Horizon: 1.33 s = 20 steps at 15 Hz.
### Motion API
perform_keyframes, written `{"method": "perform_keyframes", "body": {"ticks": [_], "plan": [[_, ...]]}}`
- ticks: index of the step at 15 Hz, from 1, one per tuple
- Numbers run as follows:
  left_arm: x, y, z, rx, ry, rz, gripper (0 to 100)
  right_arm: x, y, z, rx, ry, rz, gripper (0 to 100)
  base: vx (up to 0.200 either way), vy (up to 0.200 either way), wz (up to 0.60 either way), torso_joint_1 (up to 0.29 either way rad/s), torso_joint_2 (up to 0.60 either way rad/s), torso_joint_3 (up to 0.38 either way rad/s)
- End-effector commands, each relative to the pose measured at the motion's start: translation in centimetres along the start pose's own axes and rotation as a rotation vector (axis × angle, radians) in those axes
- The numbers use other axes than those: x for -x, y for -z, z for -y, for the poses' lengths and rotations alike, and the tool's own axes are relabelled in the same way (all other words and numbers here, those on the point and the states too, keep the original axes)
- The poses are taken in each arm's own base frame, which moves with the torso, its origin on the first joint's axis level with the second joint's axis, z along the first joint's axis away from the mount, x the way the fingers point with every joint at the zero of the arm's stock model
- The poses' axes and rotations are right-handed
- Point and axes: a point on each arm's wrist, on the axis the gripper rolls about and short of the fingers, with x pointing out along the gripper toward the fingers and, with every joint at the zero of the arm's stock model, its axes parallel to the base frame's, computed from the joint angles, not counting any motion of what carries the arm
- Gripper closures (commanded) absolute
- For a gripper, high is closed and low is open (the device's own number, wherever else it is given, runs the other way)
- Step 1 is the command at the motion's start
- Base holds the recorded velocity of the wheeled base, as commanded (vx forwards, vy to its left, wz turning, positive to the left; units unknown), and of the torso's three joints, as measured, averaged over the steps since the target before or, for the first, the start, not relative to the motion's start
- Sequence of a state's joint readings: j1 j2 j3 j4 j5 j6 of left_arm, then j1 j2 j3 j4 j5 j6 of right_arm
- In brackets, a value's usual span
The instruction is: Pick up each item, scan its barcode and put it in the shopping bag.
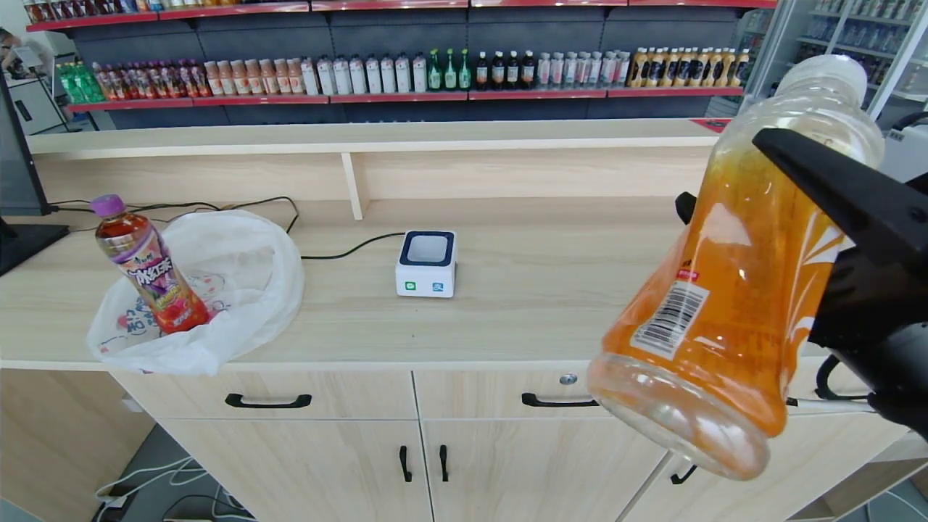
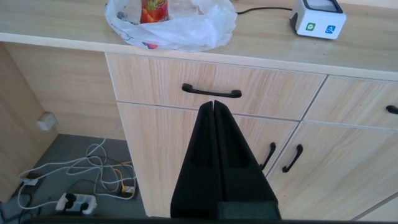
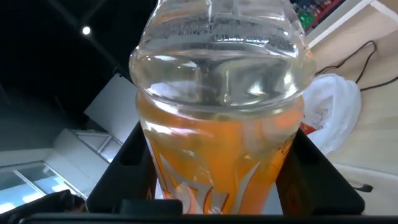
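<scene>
Orange bottle (image 1: 714, 290) grasped, tilted, by right hand (image 1: 719, 170); left hand (image 2: 214, 109) clenched; scanner (image 1: 427, 263), shopping bag (image 1: 250, 268) on counter (image 1: 544, 297).

A long counter (image 1: 551, 319) of pale wood runs across the shop, with a raised ledge (image 1: 362, 138) along its far side and drawers and cupboard doors with black handles in its front. Towards the left end a white plastic shopping bag (image 1: 246, 290) lies slumped open on the top, close to the front edge, and a red drink bottle (image 1: 148, 268) with a purple cap stands tilted inside it. Near the middle sits a small white scanner box (image 1: 427, 263), well apart from the bag, its black cable (image 1: 348, 251) trailing back behind the bag. At the far left edge rests the dark foot of a monitor (image 1: 25, 243).
</scene>
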<state>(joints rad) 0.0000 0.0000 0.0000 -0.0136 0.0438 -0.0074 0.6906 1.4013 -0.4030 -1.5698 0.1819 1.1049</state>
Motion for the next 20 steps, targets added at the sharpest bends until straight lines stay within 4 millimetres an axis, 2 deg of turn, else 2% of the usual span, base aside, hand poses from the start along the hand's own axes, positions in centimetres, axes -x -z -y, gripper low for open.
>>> {"method": "perform_keyframes", "body": {"ticks": [1,6,10,17,20], "plan": [[0.0,0.0,0.0,0.0,-0.001,-0.001,100,0.6,-0.5,-1.2,-0.027,-0.039,0.018,100,0.0,0.0,0.0,0.0,0.0,0.0],[0.0,0.0,0.0,0.0,-0.001,-0.001,100,1.0,-0.5,-2.7,-0.07,-0.105,-0.011,100,0.0,0.0,0.0,0.0,0.0,0.0],[0.0,0.0,0.0,0.0,-0.001,-0.001,100,2.5,-0.5,-4.4,-0.124,-0.168,-0.037,100,0.0,0.0,0.0,0.0,0.0,0.0],[0.0,0.0,0.0,0.0,-0.001,-0.001,100,2.0,-0.1,-4.4,-0.13,-0.176,-0.055,100,0.0,0.0,0.0,0.0,0.0,0.0],[0.0,0.0,0.0,0.0,-0.001,-0.001,100,1.1,0.6,-2.9,-0.025,-0.129,-0.073,100,0.0,0.0,0.0,0.0,0.0,0.0]]}}
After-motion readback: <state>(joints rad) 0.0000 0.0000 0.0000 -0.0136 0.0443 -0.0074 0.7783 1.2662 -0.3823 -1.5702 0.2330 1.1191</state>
